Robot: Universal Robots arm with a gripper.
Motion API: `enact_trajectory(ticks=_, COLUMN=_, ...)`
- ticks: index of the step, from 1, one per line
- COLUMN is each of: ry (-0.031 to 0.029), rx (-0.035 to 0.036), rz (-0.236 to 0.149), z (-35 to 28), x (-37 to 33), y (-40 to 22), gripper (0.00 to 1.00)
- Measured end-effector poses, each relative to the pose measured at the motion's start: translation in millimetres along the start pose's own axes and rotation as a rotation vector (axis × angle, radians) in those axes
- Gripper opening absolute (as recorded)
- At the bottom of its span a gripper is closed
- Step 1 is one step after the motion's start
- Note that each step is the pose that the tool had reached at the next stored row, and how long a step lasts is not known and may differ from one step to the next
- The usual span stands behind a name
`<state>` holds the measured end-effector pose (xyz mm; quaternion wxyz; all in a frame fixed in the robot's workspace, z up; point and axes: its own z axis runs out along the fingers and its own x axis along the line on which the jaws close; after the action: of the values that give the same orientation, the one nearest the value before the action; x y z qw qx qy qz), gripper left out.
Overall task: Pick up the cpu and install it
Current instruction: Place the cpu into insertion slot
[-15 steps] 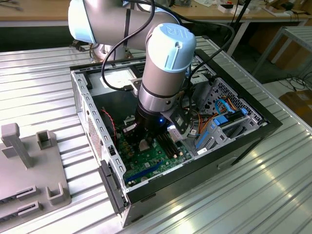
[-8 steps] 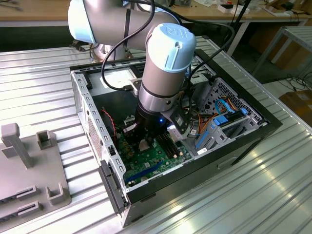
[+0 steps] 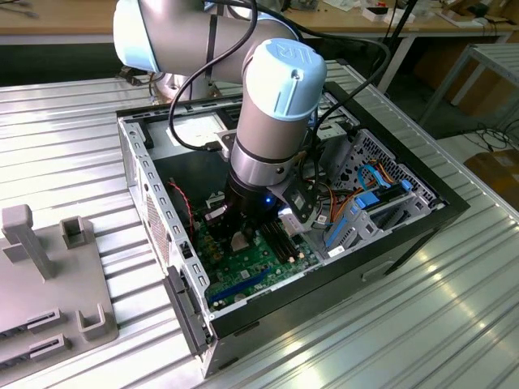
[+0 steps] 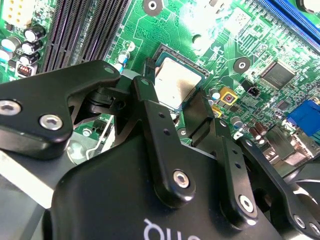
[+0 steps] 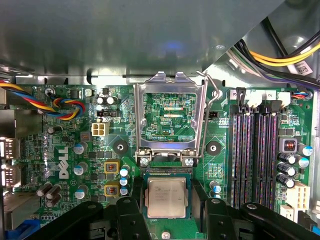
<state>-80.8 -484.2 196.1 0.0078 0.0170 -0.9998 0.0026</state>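
Silver cpu [image 5: 166, 197] lies in its socket mid-motherboard [image 5: 222, 172], beside the raised frame [image 5: 140, 120]. Fingers [image 5: 135, 200] are closed on the cpu's edges, pinching it. Seating step, I judge: frame unlatched, so any lift-off must go straight up without nudging.

Ribbed metal table [image 3: 422, 324] — wooden desks [image 3: 49, 16] behind.

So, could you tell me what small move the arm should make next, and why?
Probably open the pincer, then ease it straight up, watching the cpu: it appears to lie flat in its socket already, with the metal frame hinged open.
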Motion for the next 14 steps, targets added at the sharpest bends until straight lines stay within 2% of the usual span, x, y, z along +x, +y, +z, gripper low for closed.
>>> enact_trajectory(ticks=14, ry=0.0001, rx=-0.0003, rz=0.0, z=0.3, x=-0.3, y=0.0, gripper=0.47)
